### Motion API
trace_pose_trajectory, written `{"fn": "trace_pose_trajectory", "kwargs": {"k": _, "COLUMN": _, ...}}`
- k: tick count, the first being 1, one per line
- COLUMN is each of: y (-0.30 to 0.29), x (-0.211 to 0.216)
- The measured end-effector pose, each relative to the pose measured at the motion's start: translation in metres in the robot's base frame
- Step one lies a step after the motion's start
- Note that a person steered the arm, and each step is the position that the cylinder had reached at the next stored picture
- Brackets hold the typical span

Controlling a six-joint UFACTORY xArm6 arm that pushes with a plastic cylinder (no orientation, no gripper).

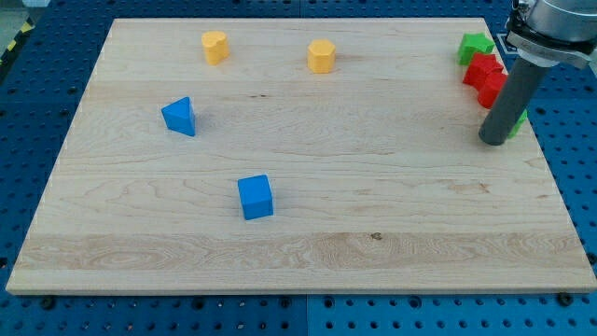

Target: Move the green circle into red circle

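Observation:
My tip [495,140] rests on the board at the view's right. A green block [520,122] sits right behind the rod, touching it; only a sliver shows, so its shape is hidden. Two red blocks sit just above it towards the view's top: an upper one [479,66] and a lower one [491,90], touching each other. I cannot tell which of them is the circle. The rod covers part of the lower red block's right side. The green block lies just below the lower red block.
A green star-like block [474,44] sits at the top right, next to the red blocks. Two yellow blocks [215,46] [322,55] lie near the top edge. A blue triangle [179,116] and a blue cube [255,197] lie on the left half.

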State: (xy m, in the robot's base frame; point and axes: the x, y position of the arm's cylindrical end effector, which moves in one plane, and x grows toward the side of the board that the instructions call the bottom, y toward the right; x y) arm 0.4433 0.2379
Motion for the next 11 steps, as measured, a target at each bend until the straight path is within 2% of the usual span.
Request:
{"fn": "trace_pose_trajectory", "kwargs": {"k": 1, "y": 0.009, "x": 0.027}}
{"fn": "trace_pose_trajectory", "kwargs": {"k": 2, "y": 0.035, "x": 0.028}}
{"fn": "trace_pose_trajectory", "kwargs": {"k": 7, "y": 0.039, "x": -0.021}}
{"fn": "trace_pose_trajectory", "kwargs": {"k": 8, "y": 0.039, "x": -0.009}}
{"fn": "trace_pose_trajectory", "kwargs": {"k": 9, "y": 0.022, "x": 0.009}}
{"fn": "trace_pose_trajectory", "kwargs": {"k": 10, "y": -0.022, "x": -0.003}}
{"fn": "trace_pose_trajectory", "kwargs": {"k": 11, "y": -0.053, "x": -0.033}}
